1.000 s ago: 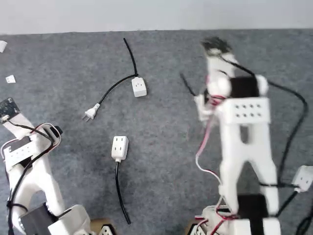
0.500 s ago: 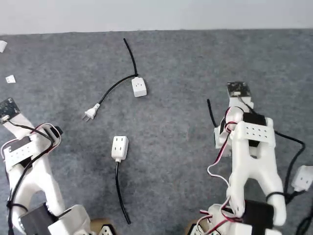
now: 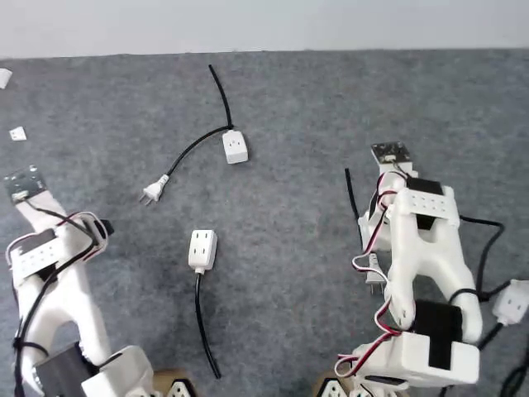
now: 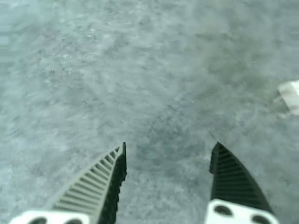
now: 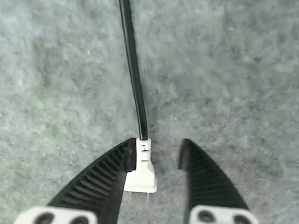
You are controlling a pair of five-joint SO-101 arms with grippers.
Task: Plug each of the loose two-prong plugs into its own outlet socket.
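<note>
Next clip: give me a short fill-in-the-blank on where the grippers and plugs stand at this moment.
1. The right gripper is ___, with one finger on either side of a white two-prong plug.
2. That plug's cord is ___ in colour.
3. The left gripper is open over the grey mat and holds ___.
Missing words: open; black; nothing.

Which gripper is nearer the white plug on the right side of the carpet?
Right. The right gripper, open, straddles the plug; the left gripper is over bare carpet at the opposite side.
</note>
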